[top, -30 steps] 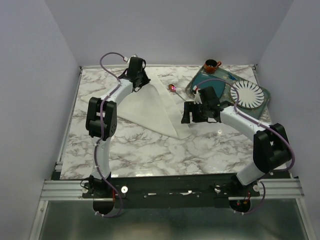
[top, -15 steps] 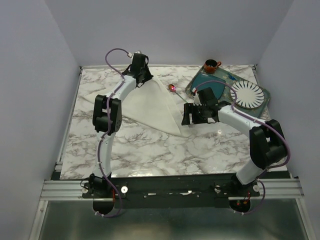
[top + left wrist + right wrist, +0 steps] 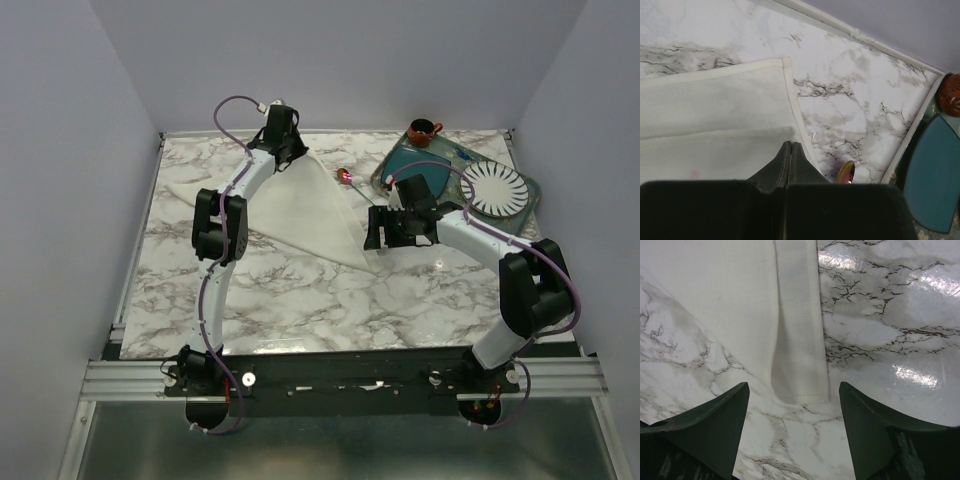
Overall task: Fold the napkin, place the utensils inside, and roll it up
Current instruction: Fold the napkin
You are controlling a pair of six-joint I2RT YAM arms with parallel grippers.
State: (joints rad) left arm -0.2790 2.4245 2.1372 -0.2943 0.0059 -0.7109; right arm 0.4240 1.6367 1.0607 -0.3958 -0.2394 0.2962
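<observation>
The cream napkin point(image 3: 290, 215) lies folded into a rough triangle on the marble table, with its point at the far side. My left gripper point(image 3: 289, 156) is at that far point and is shut on the napkin's top layer point(image 3: 715, 150), pinched at the fingertips point(image 3: 788, 146). The spoon's coppery-pink bowl point(image 3: 345, 177) lies on the marble just right of the napkin, and it shows beside my left fingers in the left wrist view point(image 3: 845, 172). Its handle is hidden there. My right gripper point(image 3: 371, 229) is open and hangs over the napkin's near right corner point(image 3: 801, 375), not touching it.
A teal plate point(image 3: 415, 158) and a white ribbed plate point(image 3: 495, 190) sit at the back right. A small brown cup point(image 3: 423, 130) stands behind them. Walls close in the table at the back and on both sides.
My left gripper has carried the napkin corner further toward the back right, and the cloth's far point has followed it. The right arm has barely moved.
</observation>
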